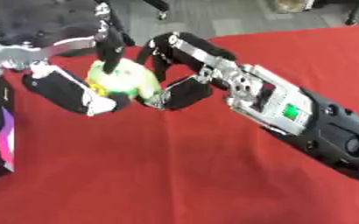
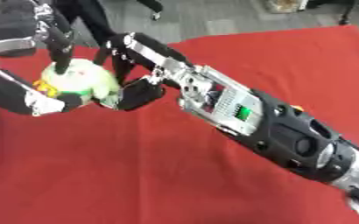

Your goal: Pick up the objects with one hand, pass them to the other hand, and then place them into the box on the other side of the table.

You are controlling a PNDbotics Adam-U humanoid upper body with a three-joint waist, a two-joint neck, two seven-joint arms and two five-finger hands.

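Both hands meet over far-left part of red tablecloth [image 1: 182,175]. Pale green and white round object [image 1: 125,78], yellow bit on its left side, held up between them. Left hand [image 1: 75,87] curled round object from left, one finger over top. Right hand [image 1: 179,70] reaches in from right, fingers bent against object's right side, thumb below. Dark box [image 1: 0,131] with purple-pink panel at left edge, near left hand. Grey floor beyond table.

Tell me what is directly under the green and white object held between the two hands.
Under the green and white object only the red tablecloth shows. Fingers of the left hand and right hand wrap its lower sides, hiding its underside, and hold it up clear of the cloth.
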